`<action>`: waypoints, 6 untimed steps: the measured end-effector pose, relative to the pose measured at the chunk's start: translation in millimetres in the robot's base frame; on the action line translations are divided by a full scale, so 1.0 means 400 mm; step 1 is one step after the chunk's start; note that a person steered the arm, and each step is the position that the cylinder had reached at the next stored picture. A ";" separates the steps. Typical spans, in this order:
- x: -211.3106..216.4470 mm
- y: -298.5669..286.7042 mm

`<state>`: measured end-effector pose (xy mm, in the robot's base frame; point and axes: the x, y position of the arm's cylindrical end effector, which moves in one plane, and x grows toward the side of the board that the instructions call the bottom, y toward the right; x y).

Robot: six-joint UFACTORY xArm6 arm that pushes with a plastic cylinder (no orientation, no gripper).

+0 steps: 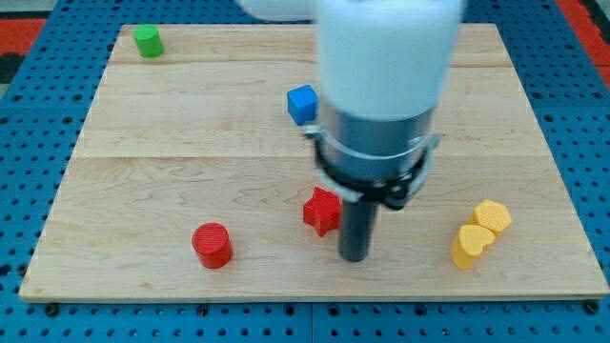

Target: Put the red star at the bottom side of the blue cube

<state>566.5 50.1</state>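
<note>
rod tip [354, 256] on board just right of red star [322, 211], touching or not unclear, no jaws on the rod, blue cube [302, 104] well above star

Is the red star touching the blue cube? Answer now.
No: the red star lies well toward the view's bottom from the blue cube, bare board between them, and my tip is just right of the star.
</note>
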 end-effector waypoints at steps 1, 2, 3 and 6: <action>-0.087 -0.148; -0.234 -0.300; -0.130 -0.196; -0.222 -0.171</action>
